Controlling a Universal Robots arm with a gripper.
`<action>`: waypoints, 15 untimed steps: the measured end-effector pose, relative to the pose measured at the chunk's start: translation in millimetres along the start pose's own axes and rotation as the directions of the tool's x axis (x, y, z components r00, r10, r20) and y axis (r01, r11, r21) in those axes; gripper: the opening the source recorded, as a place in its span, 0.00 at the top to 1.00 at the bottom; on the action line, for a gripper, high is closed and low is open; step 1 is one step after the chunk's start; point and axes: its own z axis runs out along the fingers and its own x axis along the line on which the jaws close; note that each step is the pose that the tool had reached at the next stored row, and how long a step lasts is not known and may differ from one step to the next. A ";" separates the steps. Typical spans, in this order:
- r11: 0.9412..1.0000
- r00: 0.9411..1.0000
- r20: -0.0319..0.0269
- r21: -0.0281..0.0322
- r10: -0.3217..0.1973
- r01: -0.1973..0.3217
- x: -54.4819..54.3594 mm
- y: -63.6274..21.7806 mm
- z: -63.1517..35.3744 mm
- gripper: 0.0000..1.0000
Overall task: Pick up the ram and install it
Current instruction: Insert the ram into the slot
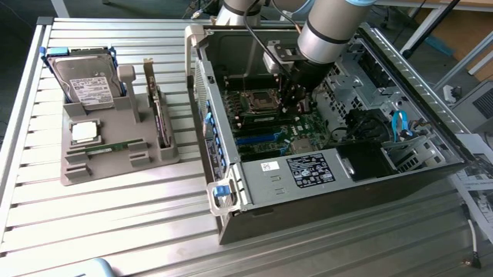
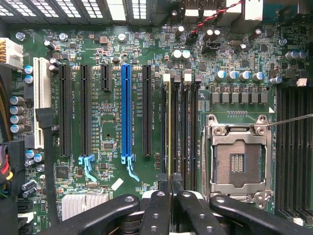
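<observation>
While the slatted metal table (image 1: 115, 219) carries everything, the open computer case (image 1: 324, 190) takes up the exterior view's right. It lies on its side with the green motherboard (image 2: 112, 49) facing up. The robot arm (image 1: 331, 34) reaches down into the case from the far side. Its gripper (image 1: 297, 104) hangs just over the board, beside the open processor socket (image 2: 237, 156).

On the exterior view's left sits a grey holder (image 1: 115, 167). It has a hard drive (image 1: 89, 81) at its far end, a tall expansion card (image 1: 160, 124) upright along its right edge and a square silver processor (image 1: 85, 131). Nearer lies a narrow green stick (image 1: 104, 149), flat in a groove.

In the wrist view the gripper's dark fingers (image 2: 156, 205) are closed on the ram (image 2: 169, 127). Seen edge-on, it is only a thin pale yellow-green line running along the outermost of the black memory slots (image 2: 188, 127), near their white latches (image 2: 166, 77). Its flat faces and chips are turned out of sight, and one end is covered by the fingers. Whether its lower edge sits in the slot or just above it cannot be told.

A black label (image 1: 312, 170) and a small white sticker (image 1: 268, 166) mark the case's near wall — their print, the hard drive's label and the white lettering beside the board's slots are all too small to read.
</observation>
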 end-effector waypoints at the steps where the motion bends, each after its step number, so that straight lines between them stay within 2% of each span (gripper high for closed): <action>1: 1.000 1.000 0.000 0.000 0.000 0.000 0.0 0.0 0.0 0.88; 15: 1.000 1.000 0.000 0.000 -0.007 0.007 0.0 0.0 0.5 0.88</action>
